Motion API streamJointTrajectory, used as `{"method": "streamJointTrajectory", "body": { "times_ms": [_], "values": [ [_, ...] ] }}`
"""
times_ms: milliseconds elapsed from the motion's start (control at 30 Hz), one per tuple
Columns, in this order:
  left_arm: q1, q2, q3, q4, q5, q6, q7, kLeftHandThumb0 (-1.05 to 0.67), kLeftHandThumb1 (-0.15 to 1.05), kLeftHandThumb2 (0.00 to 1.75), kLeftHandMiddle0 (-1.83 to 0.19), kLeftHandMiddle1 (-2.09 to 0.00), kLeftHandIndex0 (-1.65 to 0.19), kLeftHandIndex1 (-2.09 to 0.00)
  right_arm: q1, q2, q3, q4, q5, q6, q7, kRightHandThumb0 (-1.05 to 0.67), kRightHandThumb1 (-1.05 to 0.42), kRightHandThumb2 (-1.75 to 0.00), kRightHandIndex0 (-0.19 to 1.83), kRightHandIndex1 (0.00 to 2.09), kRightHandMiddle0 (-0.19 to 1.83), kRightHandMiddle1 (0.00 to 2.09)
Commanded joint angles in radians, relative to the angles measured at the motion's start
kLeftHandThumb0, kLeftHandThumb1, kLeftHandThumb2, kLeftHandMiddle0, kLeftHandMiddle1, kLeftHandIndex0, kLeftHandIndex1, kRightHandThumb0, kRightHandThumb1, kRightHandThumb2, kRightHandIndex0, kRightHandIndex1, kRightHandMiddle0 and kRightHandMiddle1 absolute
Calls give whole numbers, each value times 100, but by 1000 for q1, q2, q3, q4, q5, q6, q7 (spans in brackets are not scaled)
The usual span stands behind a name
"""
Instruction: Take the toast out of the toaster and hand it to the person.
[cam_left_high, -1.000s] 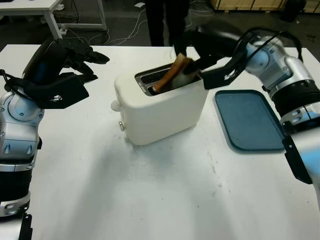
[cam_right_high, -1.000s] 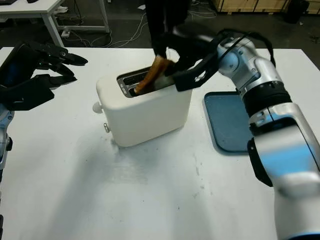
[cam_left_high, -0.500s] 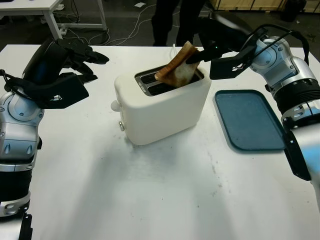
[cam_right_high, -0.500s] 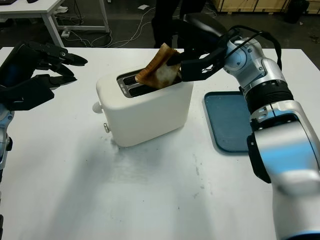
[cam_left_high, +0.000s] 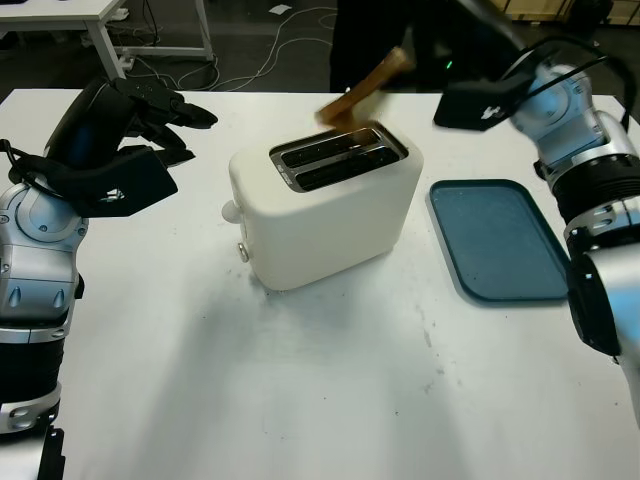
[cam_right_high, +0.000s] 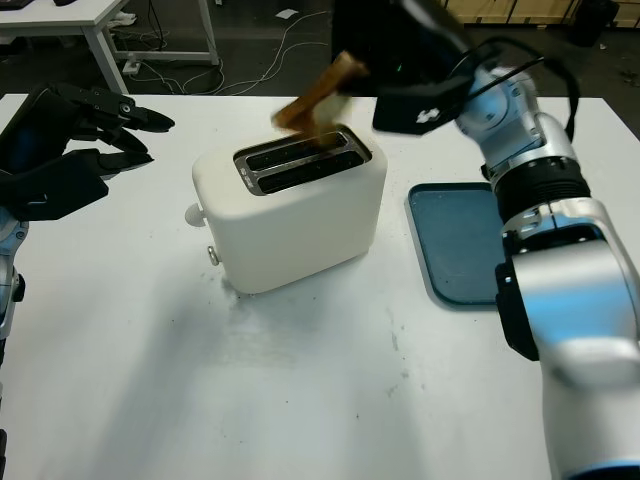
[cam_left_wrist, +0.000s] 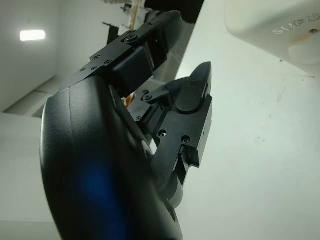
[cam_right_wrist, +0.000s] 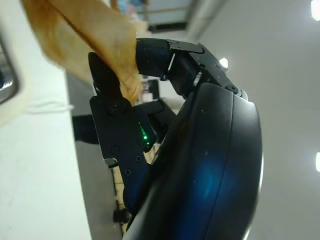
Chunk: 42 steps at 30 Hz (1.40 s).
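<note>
A cream toaster (cam_left_high: 320, 215) stands mid-table with both slots (cam_left_high: 335, 160) showing dark. A browned slice of toast (cam_left_high: 366, 87) hangs tilted in the air above and behind the toaster, clear of the slots. My right hand (cam_left_high: 432, 55) is shut on its far end; the right wrist view shows the toast (cam_right_wrist: 85, 37) pinched between black fingers (cam_right_wrist: 150, 52). A person (cam_left_high: 385, 35) in dark clothes stands just beyond the table's far edge, right behind the toast. My left hand (cam_left_high: 150, 115) is open, raised left of the toaster.
A blue-grey tray (cam_left_high: 500, 240) lies flat to the right of the toaster. The white table (cam_left_high: 330, 380) stretches wide in front. Beyond its far edge are cables on the floor and another white table (cam_left_high: 70, 12) at the back left.
My right hand has lifted the toast from leaning in the slot to fully out and higher, moving it back toward the person. The left hand has not moved.
</note>
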Motion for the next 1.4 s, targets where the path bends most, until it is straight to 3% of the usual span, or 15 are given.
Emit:
{"method": "streamJointTrajectory", "body": {
  "times_ms": [0,133,333,633,700,900,967,1167,1367],
  "values": [
    [-3,-2,-7,-3,5,1,0,0,84,0,-90,-64,-106,-1,-42,-16,-38,22,44,35,9,-18,-87,-2,96,175,75,175],
    [-4,-1,-8,-5,2,7,-4,0,85,0,-88,-64,-106,-1,-67,-48,-65,68,52,79,-31,-26,-86,-2,97,175,74,175],
    [-4,2,-11,0,4,0,-2,-1,85,0,-88,-64,-106,0,-71,-58,-70,142,32,202,-128,-16,-85,-2,96,175,75,175],
    [-2,-2,-12,2,6,-4,3,3,83,0,-89,-66,-107,-1,-41,-29,-79,213,34,377,-256,-7,-88,-2,74,175,58,175],
    [0,-2,-12,-2,8,4,2,3,83,0,-88,-66,-107,-1,-20,-19,-105,220,58,383,-275,-6,-89,-2,59,175,53,175],
    [4,-9,-7,-8,-3,18,-1,6,84,0,-87,-66,-106,0,37,22,-187,237,131,433,-285,-5,-92,-5,61,175,49,174],
    [5,-9,-5,-8,-8,14,-2,8,84,0,-87,-67,-106,0,46,37,-213,239,155,461,-287,-3,-92,-7,46,175,41,170],
    [6,-5,-8,-13,-2,24,-3,8,84,1,-87,-68,-106,0,67,69,-306,240,249,496,-249,2,-92,-17,68,175,36,174],
    [4,-1,-13,-16,5,31,-6,8,84,0,-86,-68,-105,0,71,94,-387,241,324,522,-232,-1,-92,-13,64,175,38,174]
  ]
}}
